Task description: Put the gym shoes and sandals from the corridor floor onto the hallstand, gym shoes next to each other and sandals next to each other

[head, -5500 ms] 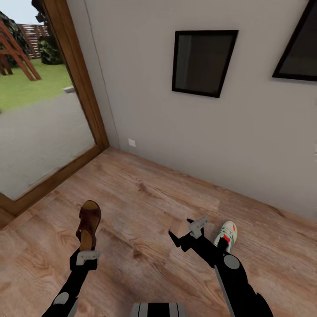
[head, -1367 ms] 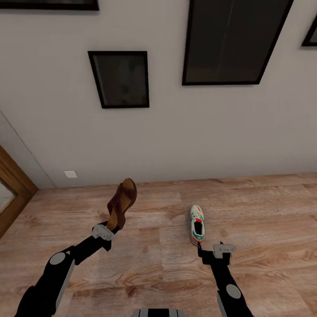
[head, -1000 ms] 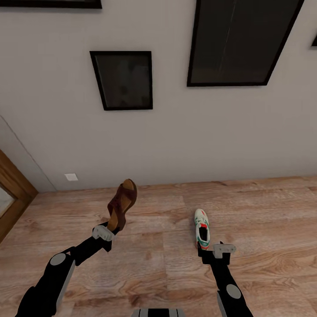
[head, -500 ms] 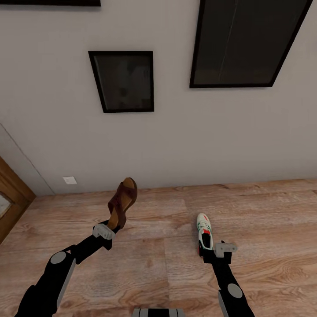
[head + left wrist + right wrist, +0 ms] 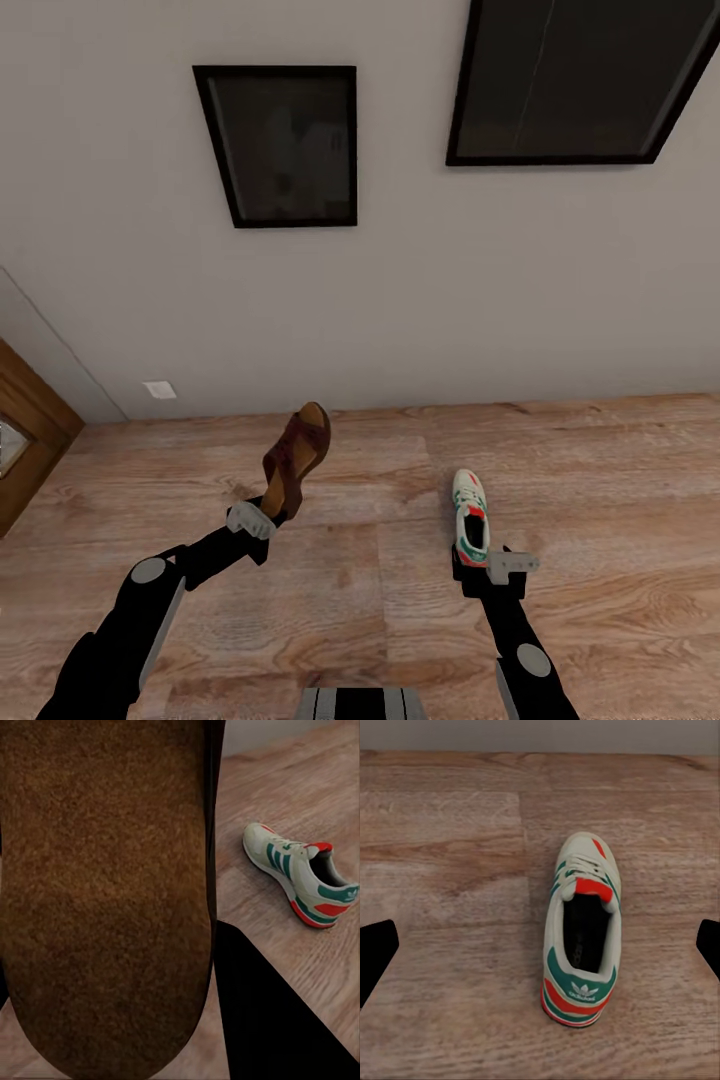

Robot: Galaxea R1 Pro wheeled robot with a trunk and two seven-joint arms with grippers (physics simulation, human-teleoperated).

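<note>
The left gripper (image 5: 262,519) is clenched on a brown sandal (image 5: 296,459), carried off the corridor floor (image 5: 620,470) with its toe end raised toward the wall (image 5: 400,300); in the left wrist view the sandal's (image 5: 105,892) rough sole sits right against the camera. A gym shoe (image 5: 469,516) lies on the floor just ahead of the right gripper (image 5: 475,572) — toe toward the wall, red-orange heel toward the gripper. The right wrist view shows the shoe (image 5: 582,930) centred between the two dark fingertips (image 5: 376,949), which stand wide apart and clear of it — not yet grasped. Two dark framed pictures (image 5: 280,145) hang on the wall above.
</note>
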